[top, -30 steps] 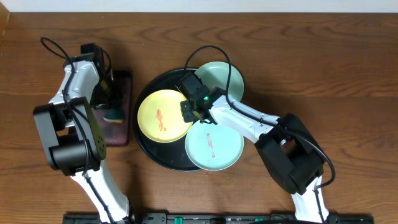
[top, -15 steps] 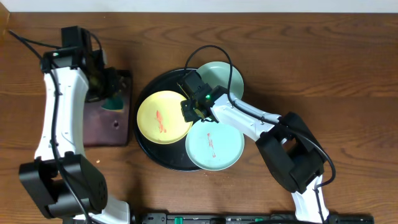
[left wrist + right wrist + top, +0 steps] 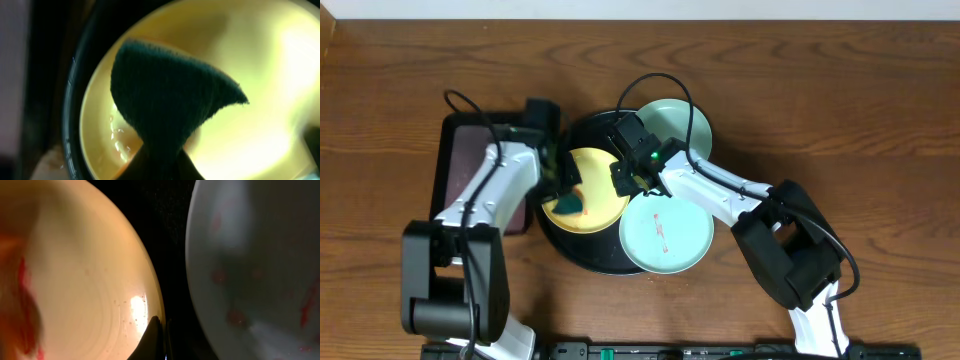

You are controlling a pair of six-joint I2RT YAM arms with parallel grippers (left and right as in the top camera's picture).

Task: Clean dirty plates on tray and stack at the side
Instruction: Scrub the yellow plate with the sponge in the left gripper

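— On the black tray (image 3: 582, 255), where does your yellow plate (image 3: 600, 185) sit?
— Left of centre, with the far mint plate (image 3: 678, 122) and near mint plate (image 3: 665, 237) overlapping the tray's right rim. Your left gripper (image 3: 563, 192) is clamped on the teal sponge (image 3: 566, 206) over the plate's left part; your right gripper (image 3: 628, 182) pinches its right edge.

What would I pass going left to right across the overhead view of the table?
First the rectangular dark tray → teal sponge in the left tool → yellow plate → right tool at its rim → lower mint plate.
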